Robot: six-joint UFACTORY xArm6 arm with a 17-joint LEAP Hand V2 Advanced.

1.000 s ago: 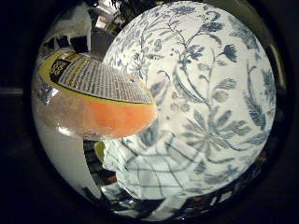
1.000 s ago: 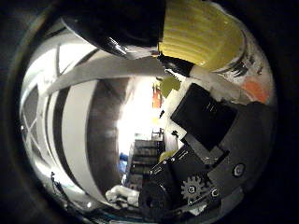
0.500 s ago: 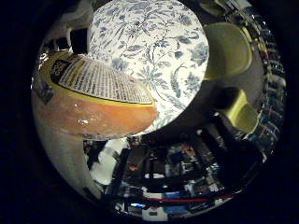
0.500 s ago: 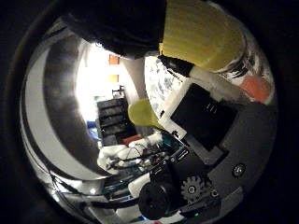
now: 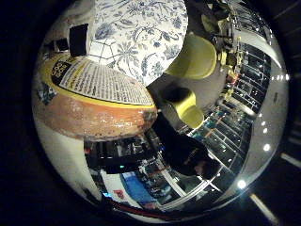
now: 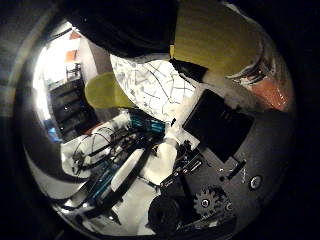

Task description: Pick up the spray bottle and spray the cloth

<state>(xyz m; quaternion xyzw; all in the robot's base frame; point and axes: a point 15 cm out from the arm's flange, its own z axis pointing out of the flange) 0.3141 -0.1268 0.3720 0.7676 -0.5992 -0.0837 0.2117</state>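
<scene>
— Where is the spray bottle?

— Right against the palm, filling much of the little-finger-side view. It lies across that view, off the desk, with room and floor showing past it.

— And the hand?

— Its black and white parts, one with a small gear, crowd the thumb-side view. A dark finger bends over the bottle's yellow part, so the hand is curled round the bottle, gripping it.

— What is on the label?

— A yellow band with a black patch of pale lettering, then a white panel packed with rows of fine black print. The print is too small to make out. Beside the label the bottle's body is orange.

— The cloth?

— White with a thin grid of lines. It lies on the desk, which wears a blue-and-white floral cover. Only a piece of it shows, just past the bottle's label edge. A dark rectangular part of the hand shows near it, in front of the cover.

— Anything around the desk?

— Two yellow-green chairs, one at the desk's edge, the other a little further off.
</scene>
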